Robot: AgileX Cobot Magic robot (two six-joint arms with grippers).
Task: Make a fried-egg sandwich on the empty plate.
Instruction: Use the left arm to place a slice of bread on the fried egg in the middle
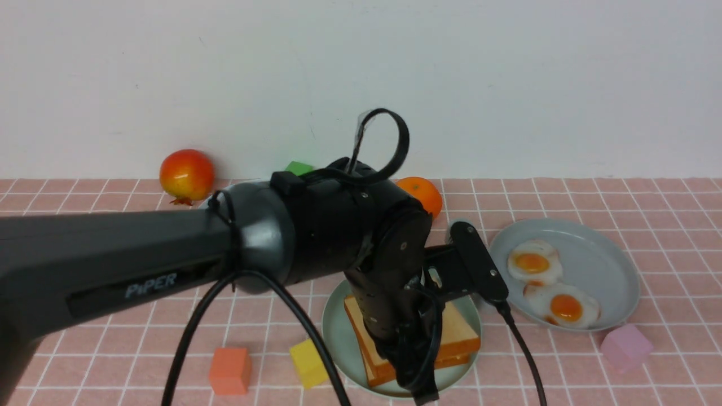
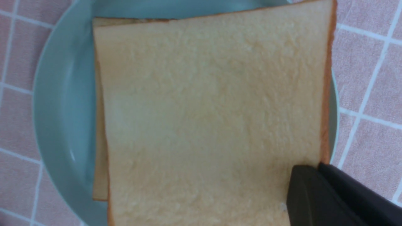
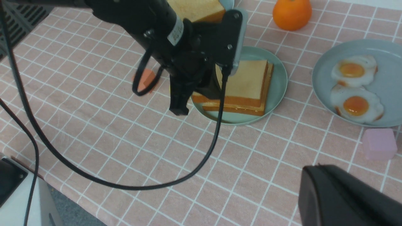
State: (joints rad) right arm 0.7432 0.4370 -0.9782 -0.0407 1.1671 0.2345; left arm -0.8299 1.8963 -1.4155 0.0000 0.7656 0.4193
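Left arm [image 1: 113, 248] is showing "PiPER" in pale letters along its link. White sticker [image 3: 176, 30] near wrist is staying illegible.

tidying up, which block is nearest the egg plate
The pink block, right by that grey plate's front rim; the orange block, yellow block and green block all sit left of it.

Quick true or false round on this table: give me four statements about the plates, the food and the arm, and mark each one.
1. Two toast slices lie stacked on the mint-green plate. True.
2. The grey-blue plate is bare. False: two fried eggs lie on it.
3. The pink cube sits on the grey-blue plate. False: it stands on the cloth beside it.
4. The left arm reaches over the toast. True.
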